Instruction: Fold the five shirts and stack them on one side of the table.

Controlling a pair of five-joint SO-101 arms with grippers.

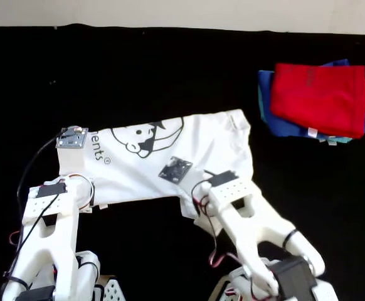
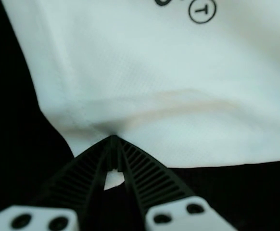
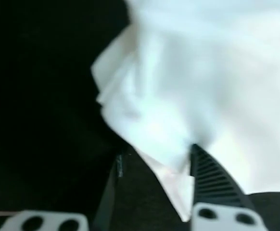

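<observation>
Left gripper point(image 2: 113, 139) is closed, its black ribbed tips meeting on the hem of the shirt point(image 2: 178, 72) right at a corner, where the cloth puckers up into the pinch. A soft crease runs across the fabric just beyond the hem, and a small black circled mark sits farther in.

Right gripper point(image 3: 154, 159) has its jaws apart. A pointed flap of the same shirt lies between them, and the cloth around it is bunched and rumpled.

From the high view, the shirt is white with a black cartoon face and some black lettering, print side up. It lies as a wide band across the middle of the black table point(image 1: 170, 63), slightly tilted so that its right end sits farther back. The surface is mostly flat. The near right corner is crumpled and tucked under the right arm point(image 1: 258, 219), and the near left corner sits at the tip of the left arm point(image 1: 47, 232).

The stack point(image 1: 317, 100) of folded shirts sits at the far right of the table, red on top, blue beneath, and a sliver of teal at its near edge. It is close to the white shirt's far right corner but not touching it, with a strip of table between them.
</observation>
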